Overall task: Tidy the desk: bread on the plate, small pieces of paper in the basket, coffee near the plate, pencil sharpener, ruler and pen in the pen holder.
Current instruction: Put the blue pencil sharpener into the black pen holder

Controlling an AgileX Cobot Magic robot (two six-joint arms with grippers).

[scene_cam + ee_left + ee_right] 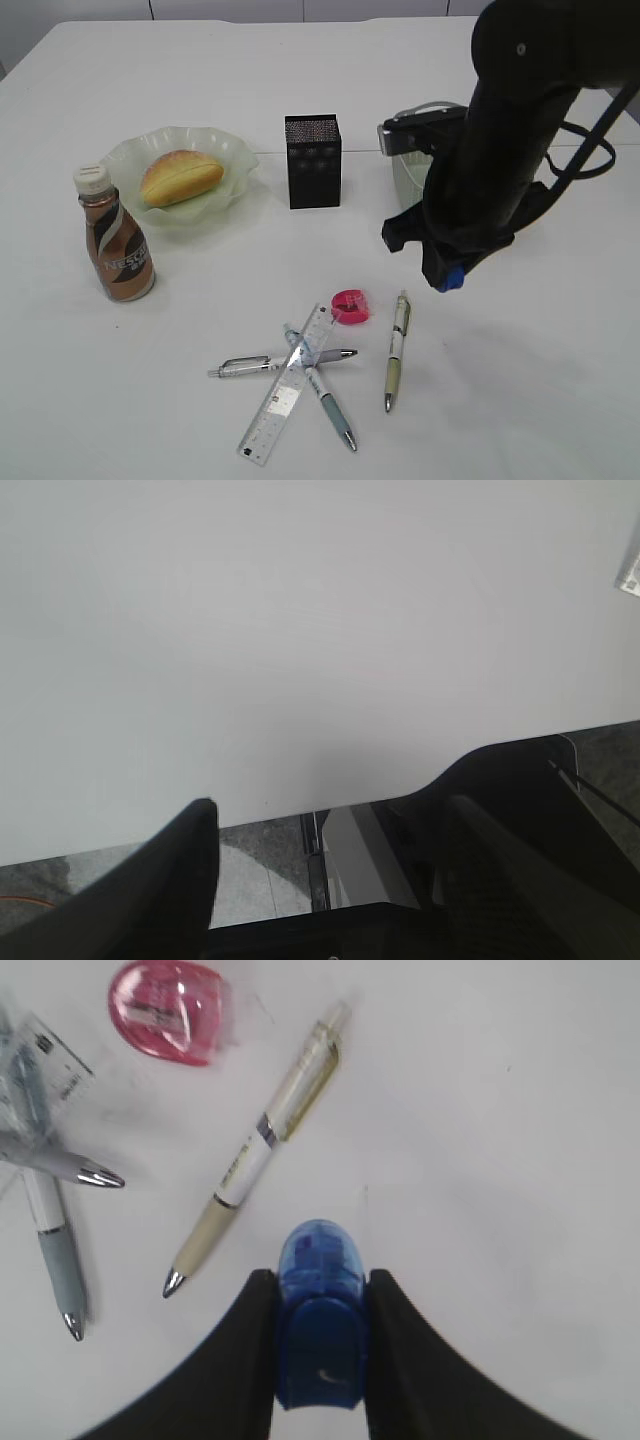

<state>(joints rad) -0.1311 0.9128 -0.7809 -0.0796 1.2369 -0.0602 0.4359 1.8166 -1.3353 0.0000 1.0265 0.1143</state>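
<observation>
Exterior view: the right arm [500, 150] is filling the upper right of the frame, its gripper [447, 281] hanging above the table [560, 400] with a blue pencil sharpener [449, 282] showing at its tip. A bread roll [180, 176] is lying on the pale green plate [232, 160] at upper left. The coffee bottle [114, 236] is standing upright just beside the plate, lower left of it. The black pen holder [313, 160] is standing upright at upper centre. A pale basket [408, 172] is partly hidden behind the arm. At lower centre a ruler [286, 385] is lying slanted across two crossed pens, a silver pen [240, 365] and a grey-grip pen [330, 402]. A pink pencil sharpener [350, 306] is sitting at the ruler's upper end. A beige pen [396, 350] is lying apart, right of the pink one.

Left wrist view: the left gripper [330, 880] is showing two dark fingers [185, 870] spread wide apart with nothing between them, over bare table and the table edge at the bottom of the frame.

Right wrist view: the right gripper's fingers [250, 1360] are clamping the blue pencil sharpener [320, 1310] at bottom centre. The beige pen [262, 1140] is lying diagonally above it, the pink pencil sharpener [168, 1010] at upper left, the ruler [50, 1055] end and the two other pens at the left edge.
</observation>
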